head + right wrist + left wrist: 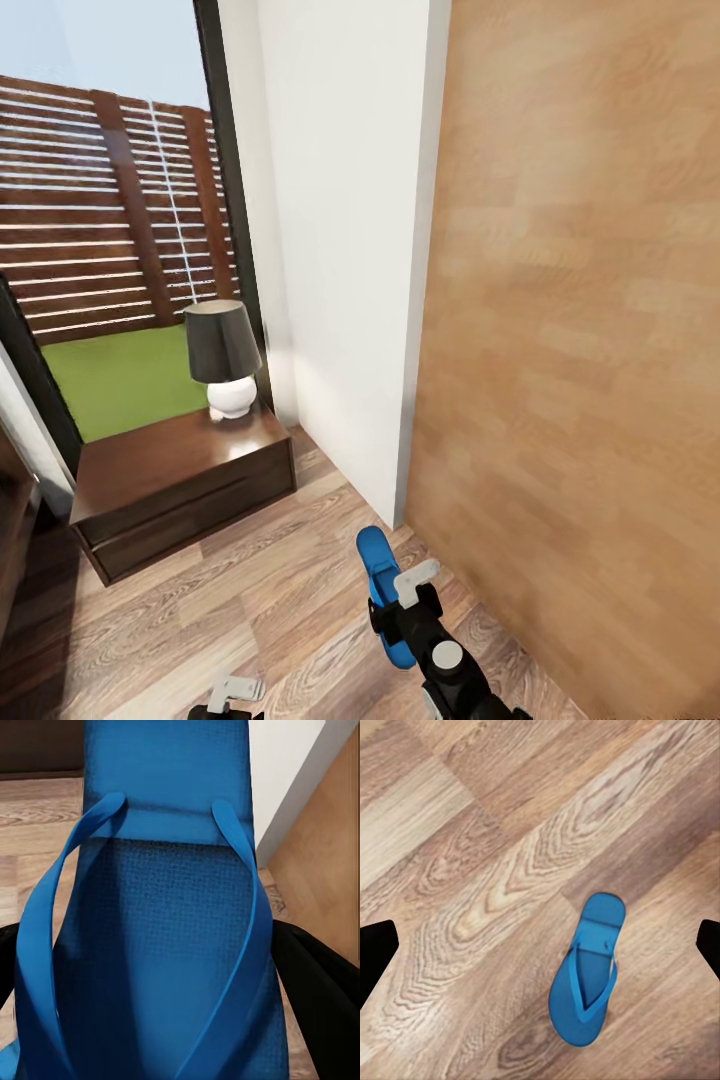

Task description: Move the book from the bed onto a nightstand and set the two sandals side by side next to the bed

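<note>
From the head camera, the bedroom floor (250, 610) is made of light wood planks with wavy grain lines. A low, square nightstand (185, 485) of dark brown shiny wood stands by the tall window (110, 210), which has a black frame. It has drawer fronts. On its top sits a lamp (222, 358) with a round white base and a black shade shaped like a cone with the tip cut off. A smooth white wall (340, 240) comes next, and beside it is a big flat brown wooden door (580, 330). Low in the picture, the right gripper (405, 615) is black with pale finger parts. It holds a bright blue sandal (380, 580) up off the floor, with the rounded end pointing toward the wall. The left gripper (235, 695) peeks in at the bottom edge.

From the left wrist camera, a second sandal (587, 971) lies flat on the wood floor. It is a slim blue flip-flop with a thin Y-shaped strap. The black fingertips (375, 956) show at both sides of the picture, far apart, so the jaws are wide open and hold nothing. They do not touch the sandal.

From the right wrist camera, the held sandal (165, 945) is very close. Its sole has a bumpy, dotted feel, and its smooth straps curve across it. Black fingers (315, 990) press at both of its sides, so the jaws are closed on it.
</note>
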{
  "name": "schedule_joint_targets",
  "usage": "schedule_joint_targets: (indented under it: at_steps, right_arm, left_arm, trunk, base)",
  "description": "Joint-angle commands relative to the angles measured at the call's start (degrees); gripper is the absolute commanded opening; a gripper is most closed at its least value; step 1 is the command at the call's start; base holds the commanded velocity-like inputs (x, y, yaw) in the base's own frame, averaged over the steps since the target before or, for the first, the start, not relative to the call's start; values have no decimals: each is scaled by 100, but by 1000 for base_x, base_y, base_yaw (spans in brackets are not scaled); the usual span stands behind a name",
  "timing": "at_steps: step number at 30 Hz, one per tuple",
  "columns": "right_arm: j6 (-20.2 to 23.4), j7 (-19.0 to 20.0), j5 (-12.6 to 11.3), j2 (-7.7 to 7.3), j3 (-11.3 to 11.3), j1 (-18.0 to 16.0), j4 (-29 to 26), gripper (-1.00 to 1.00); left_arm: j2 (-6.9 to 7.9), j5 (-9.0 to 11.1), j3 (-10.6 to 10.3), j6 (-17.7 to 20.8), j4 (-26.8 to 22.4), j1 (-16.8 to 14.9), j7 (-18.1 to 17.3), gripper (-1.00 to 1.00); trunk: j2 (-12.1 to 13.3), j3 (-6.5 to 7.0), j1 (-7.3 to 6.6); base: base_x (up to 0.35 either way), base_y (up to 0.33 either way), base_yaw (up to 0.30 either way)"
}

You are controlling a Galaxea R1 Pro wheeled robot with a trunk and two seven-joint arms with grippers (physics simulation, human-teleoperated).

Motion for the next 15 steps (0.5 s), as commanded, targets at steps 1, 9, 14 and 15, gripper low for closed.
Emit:
schedule_joint_targets:
  at_steps: [1,9,14,15]
  right_arm:
    - [41,-42,8,10,15,-62,29,-100]
    - [166,-57,40,226,46,-176,55,-100]
    - [422,-62,47,316,56,-190,16,-100]
    - [451,-62,48,327,59,-191,4,-100]
  left_arm:
    - [5,20,-40,-13,1,-3,-3,100]
    - [9,23,-35,-5,-1,-7,-12,100]
    - [13,23,-30,-1,-6,-12,-18,100]
    - [15,24,-28,-2,-6,-14,-19,100]
  trunk:
    - [-44,-24,22]
    - [-365,-168,198]
    - [-566,-257,307]
    - [-606,-275,329]
  base:
    - [0,0,0]
    - [0,0,0]
    - [0,0,0]
    - [0,0,0]
